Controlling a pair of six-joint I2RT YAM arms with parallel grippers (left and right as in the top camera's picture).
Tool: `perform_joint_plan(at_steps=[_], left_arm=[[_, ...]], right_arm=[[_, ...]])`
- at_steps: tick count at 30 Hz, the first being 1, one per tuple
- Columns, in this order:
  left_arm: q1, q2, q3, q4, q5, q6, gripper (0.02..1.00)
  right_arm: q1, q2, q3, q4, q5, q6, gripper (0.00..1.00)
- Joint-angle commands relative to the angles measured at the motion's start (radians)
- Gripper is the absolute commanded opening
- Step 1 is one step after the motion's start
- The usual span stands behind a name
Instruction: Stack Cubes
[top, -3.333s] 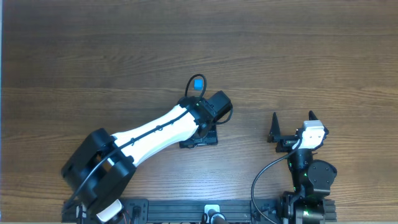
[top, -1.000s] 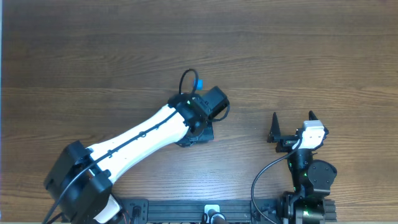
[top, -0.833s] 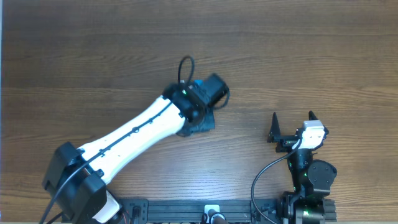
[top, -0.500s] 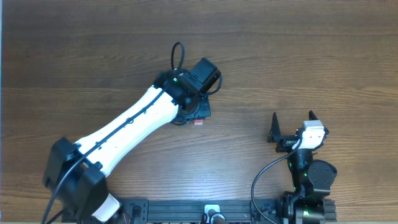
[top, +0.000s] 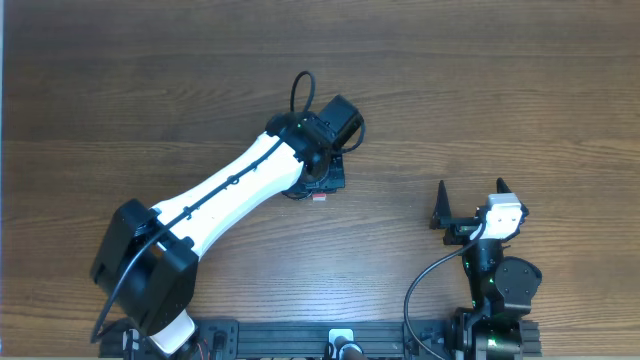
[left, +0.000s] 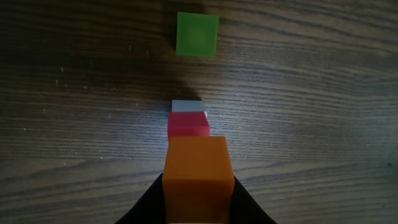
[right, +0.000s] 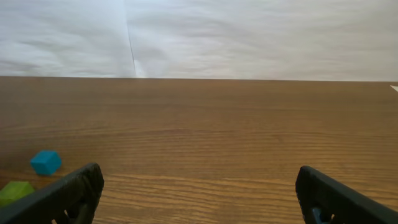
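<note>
Our left gripper (left: 198, 208) pinched a glossy orange plastic cube (left: 198, 177) close by a small red cube (left: 188, 124) stacked on a pale cube on the wooden table (left: 311, 124). We judged it should be centred squarely over the red cube before lowering. The left wrist view showed a green cube (left: 197, 34) beyond, and the right wrist view added a blue cube (right: 45, 162). The right gripper (top: 470, 187) rested with its fingers spread wide.

Orange cube (left: 198, 177): plain faces, square-on, clamped between the fingers of the left gripper (left: 198, 190), held up higher than the red cube. Red cube (left: 188, 124): small, stacked on a pale cube that shows along its far edge. Green cube (left: 197, 34): flat, apart from the red cube on its far side. Blue cube (right: 45, 162): flat; position relative to the red cube could not be told.
</note>
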Motion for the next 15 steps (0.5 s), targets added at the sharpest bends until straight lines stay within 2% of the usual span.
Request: perform_joint_plan(at_steps=[1, 15], left_arm=[[-0.006, 0.009, 0.017, -0.008, 0.007, 0.030, 0.084], [-0.006, 0.062, 0.017, -0.010, 0.018, 0.030, 0.088]], right_arm=[[0.006, -0.007, -0.004, -0.006, 0.006, 0.003, 0.991], [0.006, -0.007, -0.004, -0.006, 0.006, 0.003, 0.993]])
